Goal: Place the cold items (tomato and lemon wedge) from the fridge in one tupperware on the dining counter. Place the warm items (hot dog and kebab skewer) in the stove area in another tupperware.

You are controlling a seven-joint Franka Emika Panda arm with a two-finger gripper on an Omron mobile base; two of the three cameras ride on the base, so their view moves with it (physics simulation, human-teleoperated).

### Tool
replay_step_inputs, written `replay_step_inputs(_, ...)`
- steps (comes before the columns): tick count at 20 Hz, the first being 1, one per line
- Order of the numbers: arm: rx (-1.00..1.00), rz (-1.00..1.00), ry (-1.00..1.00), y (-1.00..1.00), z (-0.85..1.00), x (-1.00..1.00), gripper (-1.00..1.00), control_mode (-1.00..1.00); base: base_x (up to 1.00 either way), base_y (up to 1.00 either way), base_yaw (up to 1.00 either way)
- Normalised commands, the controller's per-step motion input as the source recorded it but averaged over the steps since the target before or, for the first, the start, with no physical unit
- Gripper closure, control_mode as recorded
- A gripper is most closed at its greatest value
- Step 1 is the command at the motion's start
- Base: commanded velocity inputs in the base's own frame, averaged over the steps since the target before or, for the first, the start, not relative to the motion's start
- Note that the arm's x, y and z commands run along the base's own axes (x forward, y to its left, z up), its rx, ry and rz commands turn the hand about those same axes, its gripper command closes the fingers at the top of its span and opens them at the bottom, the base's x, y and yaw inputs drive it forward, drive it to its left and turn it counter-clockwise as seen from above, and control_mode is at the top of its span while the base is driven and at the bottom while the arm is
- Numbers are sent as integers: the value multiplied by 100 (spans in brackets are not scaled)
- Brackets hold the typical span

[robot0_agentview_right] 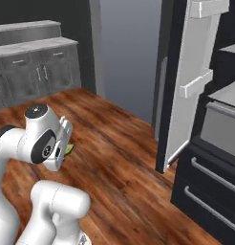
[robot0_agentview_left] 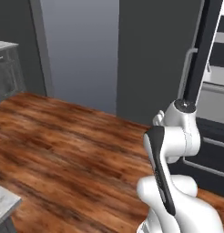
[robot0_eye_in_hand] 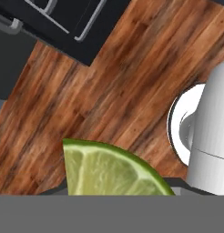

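Carrying the lemon wedge point(robot0_eye_in_hand: 111, 170) pinched between half-open fingers, I feared a jolt might drop it on the floor point(robot0_eye_in_hand: 132, 82).

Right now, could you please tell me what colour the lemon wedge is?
The lemon wedge is yellow-green with a darker green rind, clearest in the hand view.

Fridge point(robot0_agentview_right: 205, 143) stands at right w/ door point(robot0_agentview_right: 186, 91) swung open toward the room; drawers below its shelves. Wood floor point(robot0_agentview_left: 63, 145) spreads in front and to the left. Cabinets point(robot0_agentview_right: 33, 67) along back-left wall. Lemon wedge point(robot0_eye_in_hand: 109, 170) sits between the jaws, above the floor.
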Motion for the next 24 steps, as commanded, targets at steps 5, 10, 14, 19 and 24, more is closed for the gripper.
replay_step_inputs(5,0,0,0,0,0,0,100,100,-1,3,63)
replay_step_inputs(10,0,0,0,0,0,0,100,100,1,-46,46)
replay_step_inputs(14,0,0,0,0,0,0,100,100,18,-73,35)
replay_step_inputs(19,0,0,0,0,0,0,100,100,48,-66,30)
replay_step_inputs(24,0,0,0,0,0,0,100,100,98,-20,22)
